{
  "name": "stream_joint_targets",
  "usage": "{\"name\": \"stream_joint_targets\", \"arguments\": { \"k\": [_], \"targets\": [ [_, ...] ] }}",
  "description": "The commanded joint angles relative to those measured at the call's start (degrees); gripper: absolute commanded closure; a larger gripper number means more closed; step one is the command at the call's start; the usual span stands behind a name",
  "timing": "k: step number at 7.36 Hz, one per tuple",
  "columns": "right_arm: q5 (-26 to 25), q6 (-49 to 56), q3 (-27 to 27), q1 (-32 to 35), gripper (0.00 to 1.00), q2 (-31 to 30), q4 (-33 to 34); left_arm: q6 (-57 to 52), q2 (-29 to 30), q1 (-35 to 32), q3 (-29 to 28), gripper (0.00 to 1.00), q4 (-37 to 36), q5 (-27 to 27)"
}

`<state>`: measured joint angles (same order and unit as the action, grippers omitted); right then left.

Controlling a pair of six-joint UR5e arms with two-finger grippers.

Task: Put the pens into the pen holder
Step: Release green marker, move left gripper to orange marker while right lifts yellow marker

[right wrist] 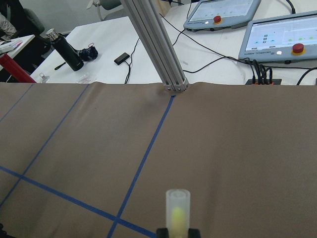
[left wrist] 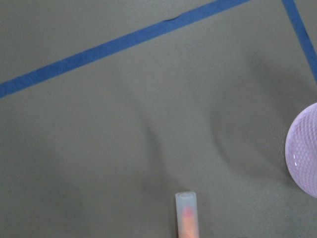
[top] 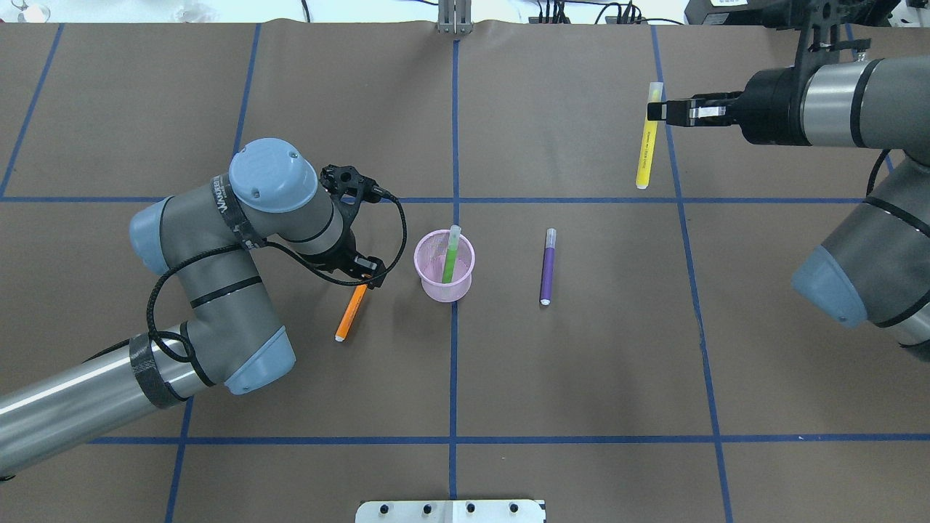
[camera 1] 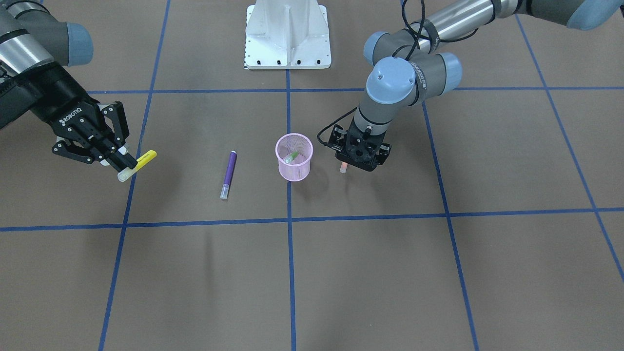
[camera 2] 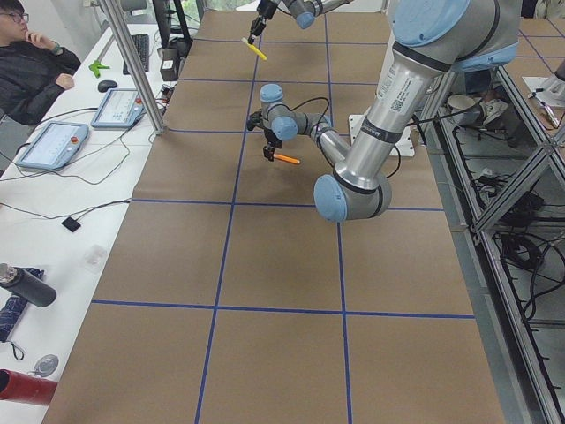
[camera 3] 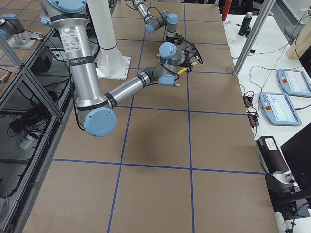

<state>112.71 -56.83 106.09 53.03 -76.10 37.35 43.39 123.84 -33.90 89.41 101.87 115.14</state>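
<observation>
centre of the brown paper-covered table (top: 581, 378), gridded with blue tape lines (top: 453, 378): small round pink wire-mesh pen holder (top: 444, 285), upright, astride one tape line.

inside the pen holder: slim green pen (top: 450, 263), leaning on the rim, pale translucent cap end up and projecting above the mesh.

on the robot's right of the pen holder: slim purple pen (top: 548, 266), flat on the table, near but apart from the holder, pale cap end pointing away from the robot.

left gripper (top: 369, 280): hangs just beside the pen holder, on the robot's left of it, pointing down; fingers still open above a slim orange pen (top: 351, 312), near the pale cap end. orange barrel: slanting back toward the robot in the overhead view. cap end: visible at the bottom of the left wrist view, with the holder's lilac wall at that view's right edge. contact between the barrel's free end and the table: cannot tell.

right gripper (top: 656, 110): hangs well apart from the pen holder, far out on the robot's right; fingers pinching a slim yellow pen (top: 644, 149) close to its pale cap end. yellow barrel: trailing toward the robot, clear of the table in the exterior left view. cap end: visible at the bottom of the right wrist view, just above the fingertips.

white robot base (camera 1: 287, 39): at the table's robot side, in line with the pen holder.
</observation>
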Motion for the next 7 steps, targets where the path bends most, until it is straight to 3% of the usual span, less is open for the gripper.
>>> {"name": "stream_joint_targets", "arguments": {
  "k": [1,3,7],
  "targets": [
    [-1.2,0.0,0.3,-1.5,1.0,0.4,0.0,0.0,0.0,0.8,-0.4,0.27,-0.1,0.0],
    [-1.6,0.0,0.3,-2.3,1.0,1.0,0.0,0.1,0.0,1.2,-0.3,0.28,-0.2,0.0],
    [-1.6,0.1,0.3,-2.4,1.0,1.2,0.0,0.9,0.7,2.3,-0.6,0.44,-0.4,-0.1]
  ]
}}
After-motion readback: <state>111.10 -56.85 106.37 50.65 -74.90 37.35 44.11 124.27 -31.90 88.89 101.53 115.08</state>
